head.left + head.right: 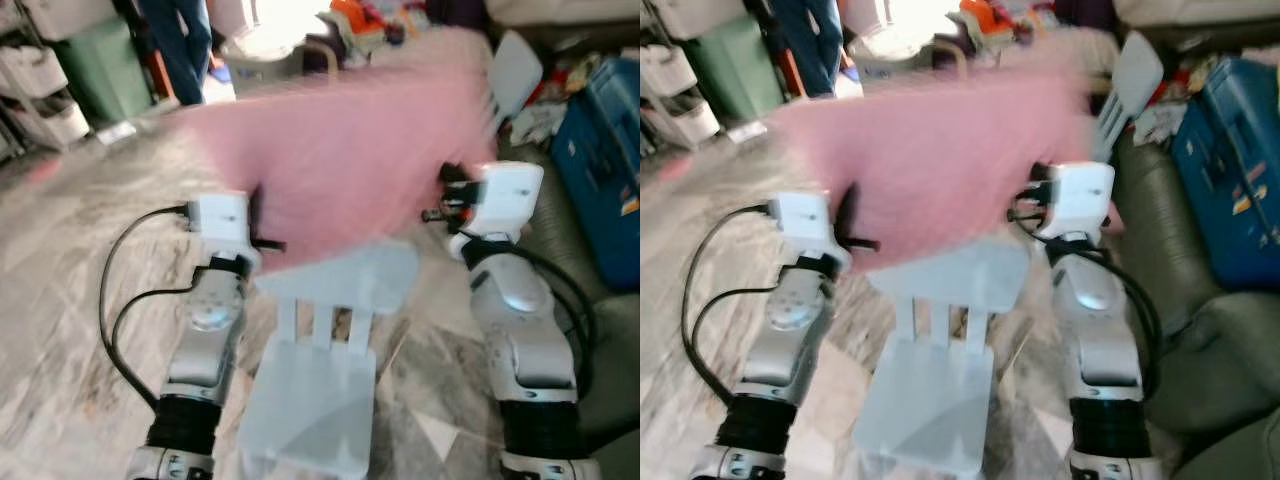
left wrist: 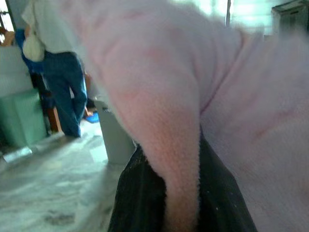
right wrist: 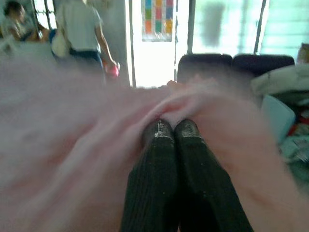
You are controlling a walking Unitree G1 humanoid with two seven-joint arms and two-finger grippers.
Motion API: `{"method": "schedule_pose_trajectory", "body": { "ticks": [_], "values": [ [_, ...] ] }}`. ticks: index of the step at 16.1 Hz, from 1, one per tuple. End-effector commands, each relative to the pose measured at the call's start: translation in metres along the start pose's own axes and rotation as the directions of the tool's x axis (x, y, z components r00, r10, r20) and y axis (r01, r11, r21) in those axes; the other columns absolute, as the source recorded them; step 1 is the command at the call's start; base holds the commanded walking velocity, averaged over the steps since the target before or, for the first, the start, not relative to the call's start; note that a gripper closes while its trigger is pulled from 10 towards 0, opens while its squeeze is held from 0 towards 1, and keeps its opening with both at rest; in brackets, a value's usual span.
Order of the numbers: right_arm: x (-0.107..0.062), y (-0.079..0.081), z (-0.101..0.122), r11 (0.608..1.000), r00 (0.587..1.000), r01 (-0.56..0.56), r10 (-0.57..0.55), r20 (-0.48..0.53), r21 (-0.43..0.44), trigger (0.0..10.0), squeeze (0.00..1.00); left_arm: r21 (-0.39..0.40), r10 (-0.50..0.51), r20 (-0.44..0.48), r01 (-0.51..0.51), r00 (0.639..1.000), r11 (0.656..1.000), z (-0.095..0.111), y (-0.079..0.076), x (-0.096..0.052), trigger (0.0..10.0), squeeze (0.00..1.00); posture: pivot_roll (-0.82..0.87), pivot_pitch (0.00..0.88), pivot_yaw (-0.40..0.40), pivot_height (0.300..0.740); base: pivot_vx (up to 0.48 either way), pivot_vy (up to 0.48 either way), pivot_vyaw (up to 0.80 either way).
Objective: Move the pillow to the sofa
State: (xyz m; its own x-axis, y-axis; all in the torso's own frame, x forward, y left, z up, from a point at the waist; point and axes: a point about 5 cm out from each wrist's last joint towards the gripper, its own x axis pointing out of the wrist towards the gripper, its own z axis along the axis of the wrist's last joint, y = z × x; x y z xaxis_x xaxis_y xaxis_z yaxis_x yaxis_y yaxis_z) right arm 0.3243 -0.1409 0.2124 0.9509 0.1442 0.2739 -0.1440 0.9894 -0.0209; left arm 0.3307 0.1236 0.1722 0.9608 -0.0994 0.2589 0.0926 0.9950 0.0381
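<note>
A large fluffy pink pillow (image 1: 350,160) is held up in the air in front of me, blurred by motion. My left gripper (image 1: 258,225) grips its near left edge. In the left wrist view a fold of the pillow (image 2: 181,145) is pinched between the two black fingers (image 2: 140,193). My right gripper (image 1: 450,195) holds the near right edge, and its fingertips (image 3: 161,129) are pressed together into the pink fabric. The dark leather sofa (image 1: 1200,350) lies low at my right.
A small white plastic chair (image 1: 320,340) stands right below the pillow, between my arms. A blue case (image 1: 610,150) and a second white chair (image 1: 515,70) are at the right. A person (image 1: 180,40), a green bin (image 1: 100,65) and shelves stand at the back left.
</note>
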Motion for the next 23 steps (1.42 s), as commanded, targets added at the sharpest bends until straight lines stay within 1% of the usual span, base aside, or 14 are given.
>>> {"method": "schedule_pose_trajectory", "body": {
  "ticks": [1, 5, 7, 9, 10, 11, 12, 13, 14, 15, 17, 20, 23],
  "values": [
    [0.004, 0.015, 0.011, 0.998, 0.997, -0.057, 0.057, 0.048, 0.003, 10.0, 0.0, 0.01, 0.063, -0.011, -0.063, 0.998, 0.998, -0.001, 0.018, -0.002, 10.0, 0.0, -0.05, 0.0, 0.033, 0.74, 0.0, 0.0, 0.0],
    [0.004, 0.014, 0.011, 0.998, 0.997, -0.056, 0.056, 0.046, 0.003, 10.0, 0.0, 0.001, 0.06, -0.034, -0.06, 0.998, 0.998, -0.005, 0.016, -0.004, 10.0, 0.0, -0.05, 0.0, 0.032, 0.74, 0.0, 0.0, 0.0],
    [0.003, 0.014, 0.011, 0.998, 0.998, -0.055, 0.055, 0.044, 0.002, 10.0, 0.0, -0.021, 0.048, -0.047, -0.049, 0.998, 0.999, -0.006, 0.014, -0.004, 10.0, 0.0, -0.05, 0.0, 0.03, 0.74, 0.0, 0.0, 0.0],
    [0.003, 0.014, 0.011, 0.998, 0.998, -0.056, 0.056, 0.04, 0.002, 10.0, 0.0, -0.044, 0.059, -0.084, -0.063, 0.995, 0.997, -0.008, 0.012, -0.004, 10.0, 0.0, -0.05, 0.0, 0.027, 0.74, 0.0, 0.0, 0.0],
    [0.002, 0.014, 0.011, 0.998, 0.998, -0.056, 0.056, 0.037, 0.004, 10.0, 0.0, -0.02, 0.083, -0.092, -0.085, 0.992, 0.996, -0.008, 0.012, -0.003, 10.0, 0.0, -0.05, 0.0, 0.026, 0.74, 0.0, 0.0, 0.0],
    [0.002, 0.014, 0.01, 0.998, 0.998, -0.062, 0.062, 0.033, 0.006, 10.0, 0.0, -0.004, 0.077, -0.097, -0.078, 0.992, 0.997, -0.008, 0.01, -0.003, 10.0, 0.0, -0.06, 0.0, 0.025, 0.74, 0.0, 0.0, 0.0],
    [0.001, 0.015, 0.008, 0.998, 0.998, -0.062, 0.062, 0.013, 0.014, 10.0, 0.0, 0.014, 0.051, -0.092, -0.05, 0.994, 0.999, -0.008, 0.007, -0.002, 10.0, 0.0, -0.06, 0.0, 0.02, 0.74, 0.0, 0.0, 0.0],
    [0.0, 0.015, 0.008, 0.998, 0.998, -0.064, 0.064, 0.009, 0.016, 10.0, 0.0, -0.066, 0.019, -0.101, -0.026, 0.995, 0.997, -0.011, 0.005, -0.003, 10.0, 0.0, -0.06, 0.0, 0.017, 0.74, 0.0, 0.0, 0.0],
    [-0.001, 0.015, 0.008, 0.998, 0.998, -0.066, 0.066, 0.005, 0.018, 10.0, 0.0, -0.112, 0.041, -0.124, -0.055, 0.991, 0.992, -0.014, 0.007, -0.006, 10.0, 0.0, -0.07, 0.0, 0.015, 0.74, 0.0, 0.0, 0.0],
    [-0.002, 0.015, 0.008, 0.997, 0.998, -0.069, 0.069, 0.002, 0.02, 10.0, 0.0, -0.126, 0.056, -0.14, -0.074, 0.989, 0.989, -0.015, 0.008, -0.007, 10.0, 0.0, -0.07, 0.0, 0.011, 0.74, 0.0, 0.0, 0.0],
    [-0.003, 0.016, 0.006, 0.997, 0.997, -0.08, 0.08, -0.018, 0.019, 10.0, 0.0, -0.144, 0.073, -0.164, -0.097, 0.984, 0.985, -0.02, 0.01, -0.011, 10.0, 0.0, -0.07, 0.0, 0.005, 0.74, 0.0, 0.0, -0.69],
    [-0.005, 0.017, 0.005, 0.996, 0.995, -0.09, 0.091, -0.029, 0.017, 10.0, 0.0, -0.159, 0.074, -0.177, -0.102, 0.981, 0.982, -0.022, 0.011, -0.013, 10.0, 0.0, -0.08, 0.0, -0.002, 0.74, 0.0, 0.0, -0.8],
    [-0.005, 0.017, 0.006, 0.995, 0.995, -0.097, 0.098, -0.033, 0.015, 10.0, 0.0, -0.19, 0.055, -0.194, -0.093, 0.979, 0.977, -0.024, 0.008, -0.015, 10.0, 0.0, -0.08, 0.0, -0.003, 0.74, 0.0, 0.0, -0.64]
  ]
}}
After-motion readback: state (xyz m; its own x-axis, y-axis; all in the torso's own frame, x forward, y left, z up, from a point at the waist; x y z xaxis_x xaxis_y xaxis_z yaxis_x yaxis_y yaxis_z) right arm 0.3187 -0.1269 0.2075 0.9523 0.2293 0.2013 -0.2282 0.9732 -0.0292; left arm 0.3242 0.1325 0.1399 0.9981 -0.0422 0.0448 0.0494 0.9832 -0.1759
